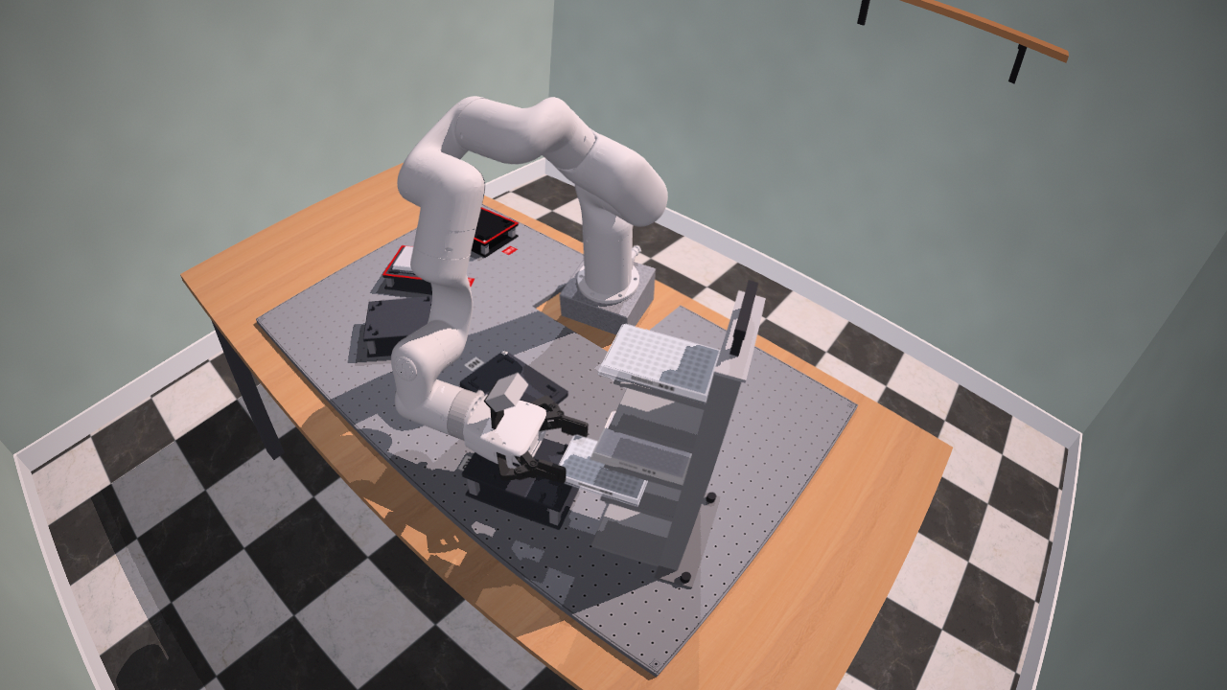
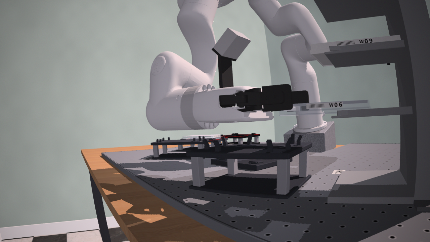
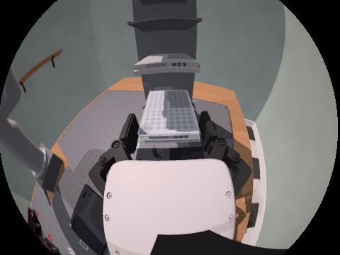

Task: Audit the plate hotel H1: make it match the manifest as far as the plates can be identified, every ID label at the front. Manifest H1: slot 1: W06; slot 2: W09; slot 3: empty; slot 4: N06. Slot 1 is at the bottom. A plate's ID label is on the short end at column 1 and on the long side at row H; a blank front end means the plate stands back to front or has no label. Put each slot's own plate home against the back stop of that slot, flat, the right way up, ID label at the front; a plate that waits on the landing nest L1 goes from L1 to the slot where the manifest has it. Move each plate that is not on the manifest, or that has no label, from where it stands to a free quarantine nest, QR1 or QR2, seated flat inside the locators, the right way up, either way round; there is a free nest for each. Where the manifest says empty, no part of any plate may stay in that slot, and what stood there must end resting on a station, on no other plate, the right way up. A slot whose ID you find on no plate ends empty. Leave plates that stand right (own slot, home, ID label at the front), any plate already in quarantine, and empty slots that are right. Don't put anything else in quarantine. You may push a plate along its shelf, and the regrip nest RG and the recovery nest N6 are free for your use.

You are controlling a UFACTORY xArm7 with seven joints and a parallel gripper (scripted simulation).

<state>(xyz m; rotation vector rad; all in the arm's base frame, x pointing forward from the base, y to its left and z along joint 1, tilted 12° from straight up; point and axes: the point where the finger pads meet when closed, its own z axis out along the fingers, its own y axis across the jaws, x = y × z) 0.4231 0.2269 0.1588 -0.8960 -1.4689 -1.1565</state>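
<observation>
While the gripper (image 2: 300, 97) is pinching plate W06 (image 2: 335, 105) at center right of the exterior view, you are feeding it into a middle shelf of the hotel; it is not yet home. W09 (image 2: 366, 41) is sitting one shelf above, label forward.

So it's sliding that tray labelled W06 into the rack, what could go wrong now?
The fingers hold the tray W06 only at its near end, so it might droop or slip. Its far edge could catch the shelf just beneath it and jam or tilt. If let go too early, it may stop short of the back of the rack.
</observation>
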